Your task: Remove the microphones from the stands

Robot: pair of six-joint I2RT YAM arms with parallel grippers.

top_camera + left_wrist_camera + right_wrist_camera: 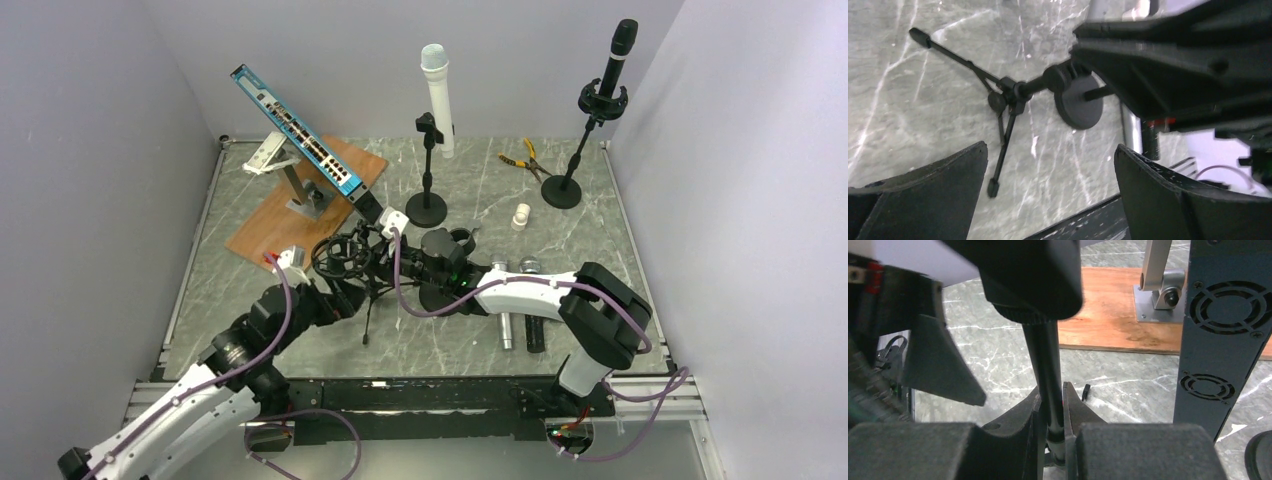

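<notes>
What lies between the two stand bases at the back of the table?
In the top view, a small white cylinder, with yellow-handled pliers just behind it, lies between the white microphone's base and the black microphone's base.

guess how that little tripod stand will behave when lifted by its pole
Likely stiff: the tripod stand has a rigid-looking pole, pinched by the right gripper. Probably light, given its thin legs. Possibly top-heavy, with the bulky mount above the grip, so it may tip.
</notes>
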